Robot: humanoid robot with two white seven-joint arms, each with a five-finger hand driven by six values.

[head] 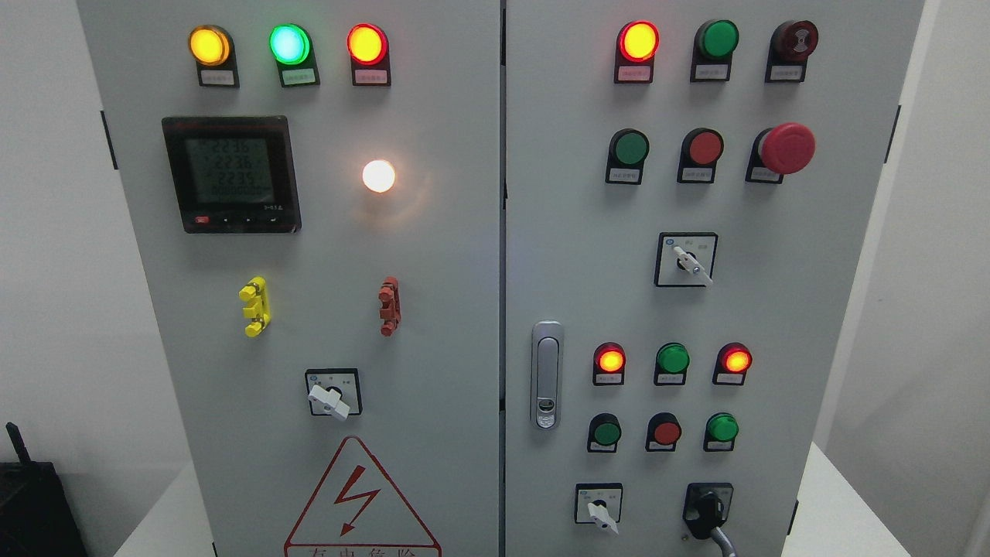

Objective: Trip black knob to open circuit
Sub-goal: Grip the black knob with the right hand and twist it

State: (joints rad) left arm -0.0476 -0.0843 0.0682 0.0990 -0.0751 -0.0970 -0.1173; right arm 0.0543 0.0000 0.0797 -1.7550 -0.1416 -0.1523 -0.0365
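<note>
The black knob sits on a black square plate at the bottom right of the right cabinet door. Its handle points downward, leaning slightly to the right. A thin grey piece rises from the bottom edge and meets the knob's lower end. My right hand does not show. My left hand does not show.
A white-handled selector switch sits just left of the knob, with three small buttons and three lamps above. A metal door latch, a red mushroom stop button and a black box at lower left also show.
</note>
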